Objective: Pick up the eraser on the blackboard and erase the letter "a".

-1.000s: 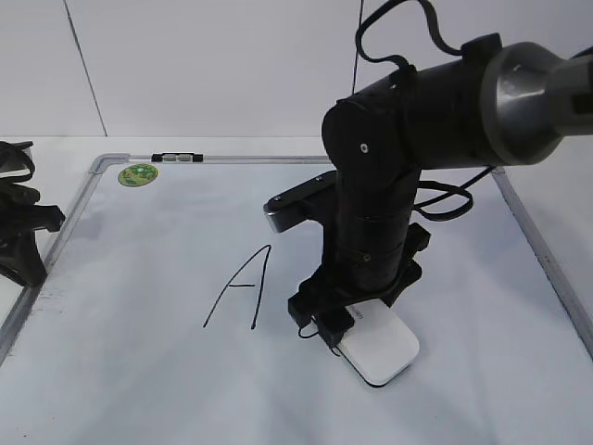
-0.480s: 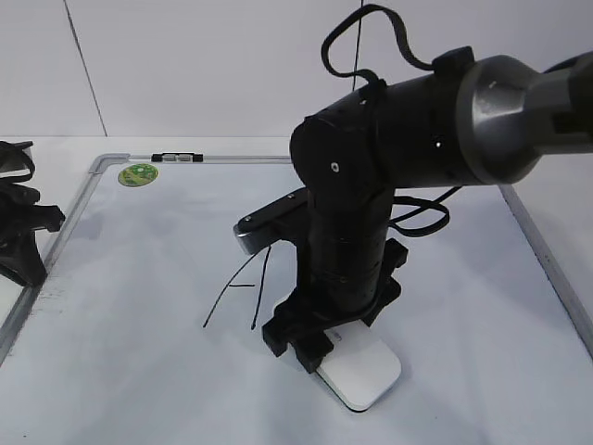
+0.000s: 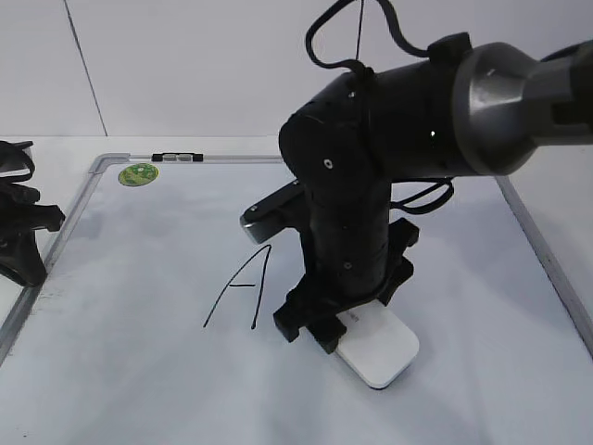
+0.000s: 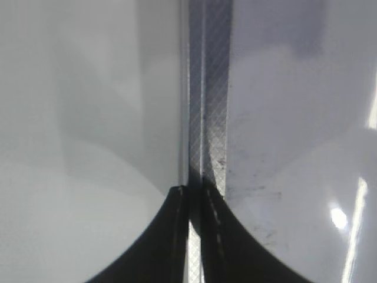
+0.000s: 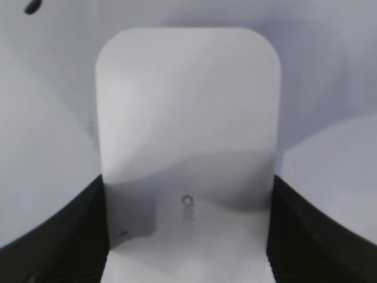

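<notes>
The white eraser [image 3: 382, 352] lies flat on the blackboard [image 3: 139, 287] at the front middle. My right gripper [image 3: 318, 326] is shut on it, one finger on each long side. In the right wrist view the eraser [image 5: 187, 106] fills the space between the fingers [image 5: 187, 236]. The small letter "a" does not show in any view. A tall capital "A" [image 3: 243, 283] stands just left of the eraser. My left gripper [image 3: 20, 243] rests at the board's left edge, shut and empty, over the silver frame [image 4: 206, 88].
A green round sticker [image 3: 138, 173] sits at the board's far left corner. The right arm's bulky black body [image 3: 371, 176] stands over the middle of the board. A short black marker stroke [image 5: 32, 7] shows beyond the eraser's far left corner.
My right gripper slid the eraser left and nearer, the arm hiding part of the capital "A", then back right. The "A" now shows whole. The left arm has not moved.
</notes>
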You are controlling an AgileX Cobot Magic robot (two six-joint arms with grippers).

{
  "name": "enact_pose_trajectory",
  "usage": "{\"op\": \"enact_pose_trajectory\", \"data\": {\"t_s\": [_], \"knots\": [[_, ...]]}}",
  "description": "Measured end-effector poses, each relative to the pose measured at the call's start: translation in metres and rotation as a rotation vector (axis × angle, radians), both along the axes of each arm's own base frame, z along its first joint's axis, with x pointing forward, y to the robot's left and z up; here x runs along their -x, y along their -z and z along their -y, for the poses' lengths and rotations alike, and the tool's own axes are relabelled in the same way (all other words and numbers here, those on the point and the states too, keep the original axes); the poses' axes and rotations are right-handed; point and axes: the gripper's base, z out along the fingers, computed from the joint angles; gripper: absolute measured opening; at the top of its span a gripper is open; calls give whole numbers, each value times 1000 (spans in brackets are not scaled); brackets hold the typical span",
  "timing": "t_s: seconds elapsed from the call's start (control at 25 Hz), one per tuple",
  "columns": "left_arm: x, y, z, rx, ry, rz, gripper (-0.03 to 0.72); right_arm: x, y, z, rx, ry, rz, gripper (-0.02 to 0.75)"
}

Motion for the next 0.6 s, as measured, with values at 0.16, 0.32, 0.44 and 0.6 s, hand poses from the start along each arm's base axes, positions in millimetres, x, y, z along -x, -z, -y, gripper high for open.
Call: {"op": "enact_pose_trajectory", "data": {"t_s": [0.16,0.32,0.44,0.6], "knots": [[0,0,0,0,0,0,25,-7,-7,4,30,15,44,559],[0,0,0,0,0,0,29,-15,-9,13,35,48,45,559],[0,0,0,0,0,0,29,-24,-9,25,36,90,45,559],[0,0,0,0,0,0,29,-34,-13,41,39,157,47,559]]}}
